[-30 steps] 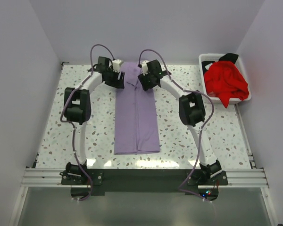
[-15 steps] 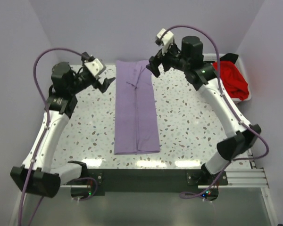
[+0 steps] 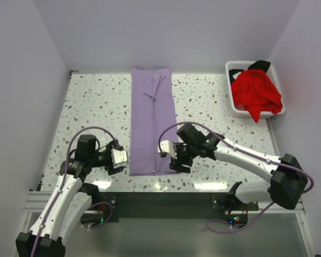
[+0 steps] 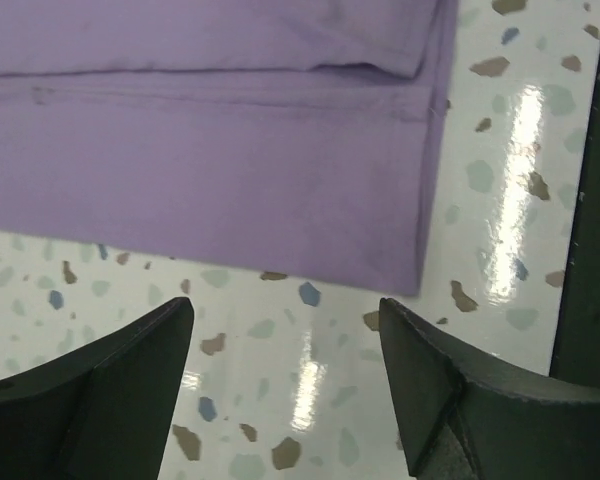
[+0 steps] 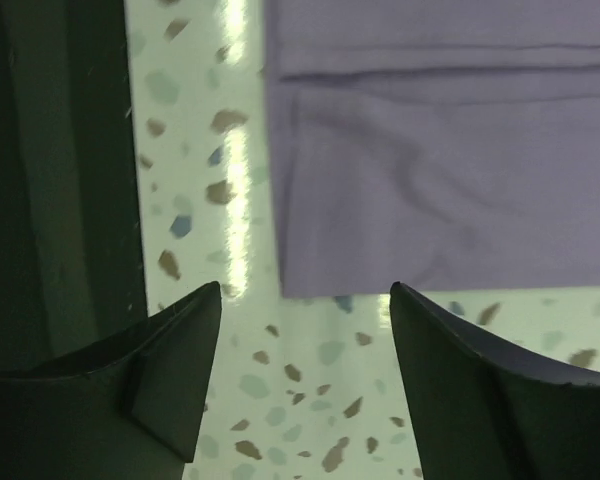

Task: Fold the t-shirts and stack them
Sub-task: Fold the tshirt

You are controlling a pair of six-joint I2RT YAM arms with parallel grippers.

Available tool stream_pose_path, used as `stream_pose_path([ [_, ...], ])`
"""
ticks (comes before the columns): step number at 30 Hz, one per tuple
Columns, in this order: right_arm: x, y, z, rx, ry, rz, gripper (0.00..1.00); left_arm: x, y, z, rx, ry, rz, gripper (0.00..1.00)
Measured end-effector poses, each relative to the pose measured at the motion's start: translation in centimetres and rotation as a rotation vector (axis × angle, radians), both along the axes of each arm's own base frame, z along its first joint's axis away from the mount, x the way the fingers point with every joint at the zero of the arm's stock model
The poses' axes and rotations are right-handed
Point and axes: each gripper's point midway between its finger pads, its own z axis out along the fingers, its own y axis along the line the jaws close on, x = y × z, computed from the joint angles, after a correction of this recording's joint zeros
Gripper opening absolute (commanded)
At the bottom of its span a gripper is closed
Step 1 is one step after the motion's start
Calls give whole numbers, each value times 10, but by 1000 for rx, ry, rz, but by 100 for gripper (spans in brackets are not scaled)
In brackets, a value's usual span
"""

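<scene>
Purple t-shirt [image 3: 153,123], folded into a long narrow strip, lies in the middle of the table [image 3: 96,107], running from 12 to 6 o'clock. The left fingers [image 4: 110,400] are spread apart, holding nothing, near its 7 o'clock corner. The right fingers [image 5: 160,390] are likewise spread at its 5 o'clock corner. At 2 o'clock, a white basket [image 3: 236,65] holds a crumpled red t-shirt [image 3: 255,92] and a black t-shirt [image 3: 260,65].
</scene>
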Motion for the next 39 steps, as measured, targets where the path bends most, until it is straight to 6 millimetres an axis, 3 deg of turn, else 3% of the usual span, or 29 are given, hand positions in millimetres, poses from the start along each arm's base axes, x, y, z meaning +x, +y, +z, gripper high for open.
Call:
stream_pose_path([
  [1,-16,-5,-15,-32,21,32,61,-10,1,-12,11,5,-21,67],
  [2,-26,-8,-24,-51,33,52,55,-18,1,-20,17,1,-39,62],
  [4,-33,-12,-37,-58,26,73,54,-23,-1,-26,28,-25,-77,55],
  [10,-38,-14,-63,-80,-21,128,50,-29,-8,-44,95,-71,-239,57],
  [14,-33,-6,-72,-85,-48,159,49,-43,-13,-67,144,-48,-344,59],
  [22,-32,-2,-86,-119,-74,207,50,-59,-34,-89,236,-14,-484,60],
  [28,-29,-4,-93,-154,-101,238,49,-48,-41,-98,268,-10,-462,57],
  [32,-28,-3,-98,-176,-107,262,39,-40,-46,-98,263,-32,-453,54],
  [36,-23,0,-98,-185,-124,269,29,-37,-48,-100,268,-28,-453,36],
  [39,-21,1,-98,-186,-136,274,15,-35,-49,-102,278,-21,-460,23],
])
